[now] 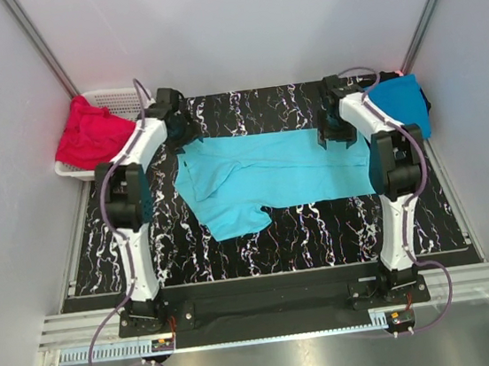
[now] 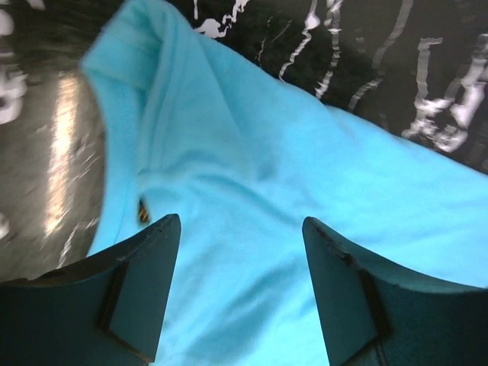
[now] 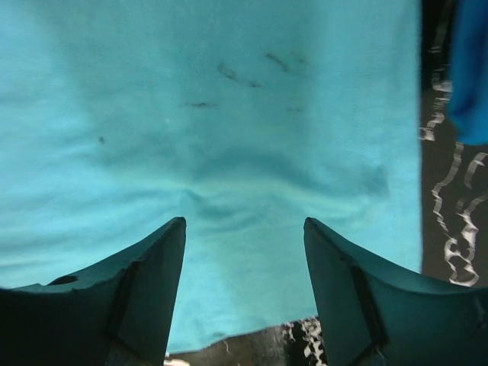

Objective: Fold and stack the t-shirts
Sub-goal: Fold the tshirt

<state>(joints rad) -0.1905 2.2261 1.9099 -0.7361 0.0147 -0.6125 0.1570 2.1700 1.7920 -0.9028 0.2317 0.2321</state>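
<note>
Arm bases: both stand at the near edge of the table (image 1: 321,227), the left arm on the left and the right arm on the right.
Table: the top is black with white veins, and it carries the light turquoise t-shirt (image 1: 270,175).
Light turquoise t-shirt: it lies flat in the middle of the table, as a long band from left to right between the two arms. On its left part, a wider flap of fabric reaches toward the near side.
Left end effector (image 2: 240,223): it is released, with the two fingers wide apart and nothing between them. It hangs over the far left corner of the turquoise t-shirt, where the fabric makes a raised fold. I cannot tell if the tips touch the cloth.
Right end effector (image 3: 244,222): it is also released and grasps nothing. It hangs over the right end of the same t-shirt, close to its edge. Some small dark marks show on the fabric there.
Deeper blue t-shirt (image 1: 400,103): it lies at the far right of the table, just beside the right arm.
Red t-shirt (image 1: 89,135): it lies bunched at the far left and hangs over the white basket (image 1: 122,98).
</note>
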